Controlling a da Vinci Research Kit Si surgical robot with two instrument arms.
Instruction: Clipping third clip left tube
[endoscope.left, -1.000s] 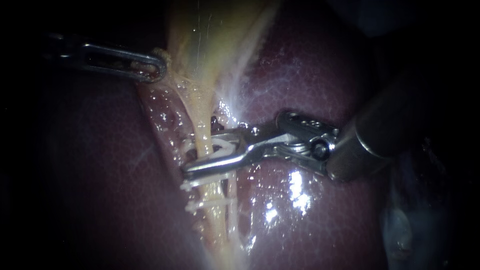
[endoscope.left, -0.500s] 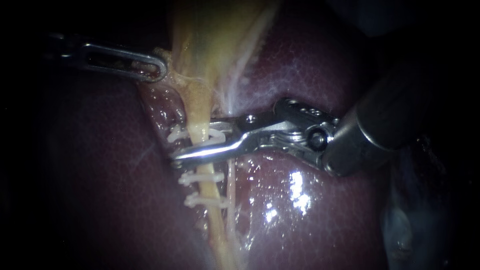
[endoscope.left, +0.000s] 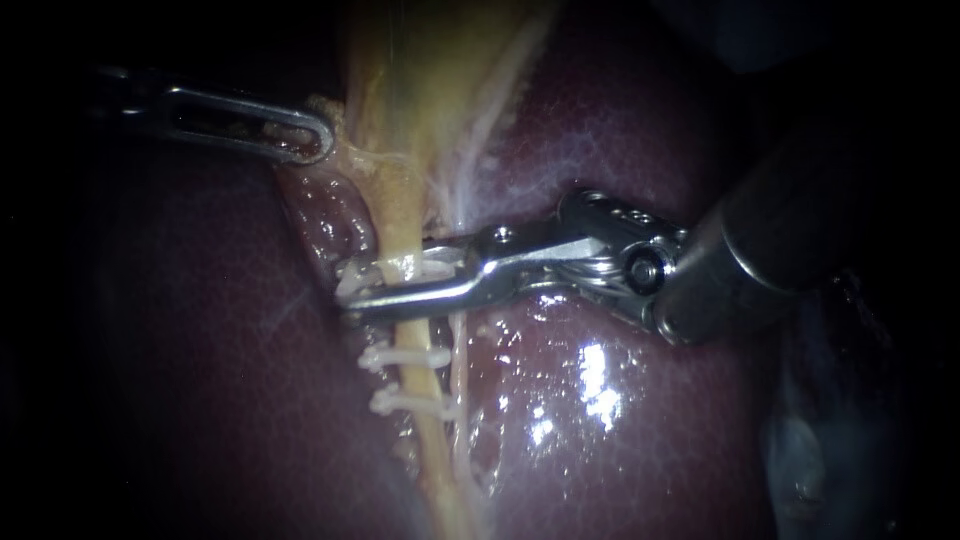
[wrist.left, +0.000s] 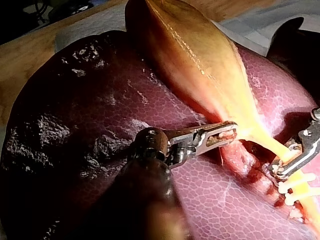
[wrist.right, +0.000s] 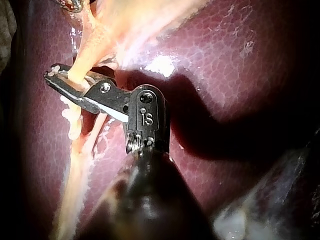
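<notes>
Inside right instrument's hand (endoscope.left: 365, 285): white third clip (endoscope.left: 350, 272), clenched around thin yellow left tube (endoscope.left: 400, 230).
Beside that hand: two white seated clips (endoscope.left: 405, 355).
Left instrument's hand (endoscope.left: 318, 135): grasping yellowish gallbladder (endoscope.left: 420, 60).
Remaining: release, I judge.

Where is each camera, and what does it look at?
Endoscope view: close over the liver, facing the tube and its clips; left instrument and right instrument both show.
Left wrist view: on the left arm, looking down its own shaft at the gallbladder it grips.
Right wrist view: on the right arm, looking down its shaft at the tube.
Shared: all show the tube and right instrument.
</notes>
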